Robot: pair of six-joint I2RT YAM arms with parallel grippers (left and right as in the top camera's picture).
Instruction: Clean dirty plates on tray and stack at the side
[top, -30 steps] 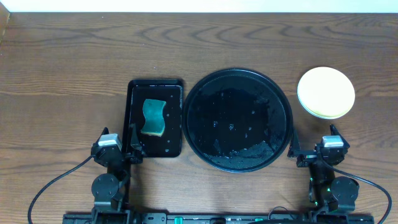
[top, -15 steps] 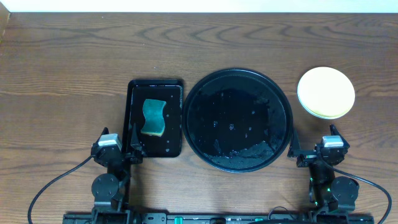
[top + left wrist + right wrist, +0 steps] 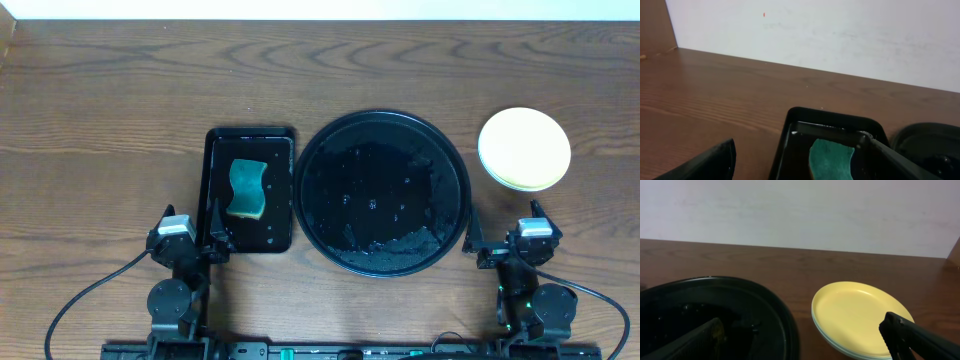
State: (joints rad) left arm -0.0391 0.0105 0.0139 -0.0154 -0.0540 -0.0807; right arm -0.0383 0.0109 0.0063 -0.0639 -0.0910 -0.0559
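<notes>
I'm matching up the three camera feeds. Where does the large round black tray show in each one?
Overhead: round black tray at centre, between the rectangular tray and the stacked plates.
Left wrist: only part of it, in the lower right corner.
Right wrist: lower left, left of the stacked plates.
Shared landmark: the white wall beyond the table's far edge, along the top of every view.

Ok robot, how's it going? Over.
Left pincer open, empty. Right pincer open, empty. Plates stacked beside tray, yellow on top. No plates on tray; nothing blocking.
</notes>
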